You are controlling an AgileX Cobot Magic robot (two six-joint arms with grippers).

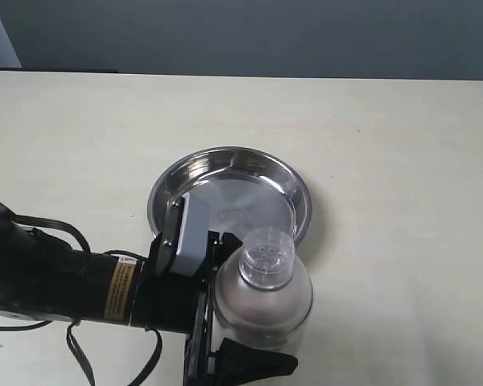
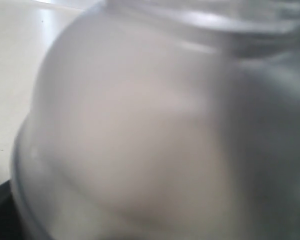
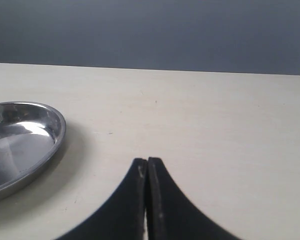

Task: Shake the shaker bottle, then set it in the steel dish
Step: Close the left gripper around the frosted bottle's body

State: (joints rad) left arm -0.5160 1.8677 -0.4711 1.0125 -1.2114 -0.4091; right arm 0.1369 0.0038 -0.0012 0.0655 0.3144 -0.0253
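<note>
Two claws on the rig, one entry per view.

Exterior view: the left claw comes in low on its black arm. Its jaws are spread wide, one finger on each side of the shaker bottle. The bottle sits upright between them, and its perforated cap faces up. I see no clear clamping. The bottle's base is hidden, so contact with the table is undetermined. The steel dish lies just beyond the claw's far finger, with nothing in it. The bottle's shoulder overlaps the dish's near rim in this view.

Left wrist view: blurred. The frosted dome of the shaker bottle fills nearly everything, right against the claw. A strip of table shows past it. Only part of one dark finger is visible here, at the lower left edge.

Right wrist view: the right claw is closed with its tips pressed together, holding nothing, well above the table. The steel dish lies off to one side, apart from the tips.
</note>
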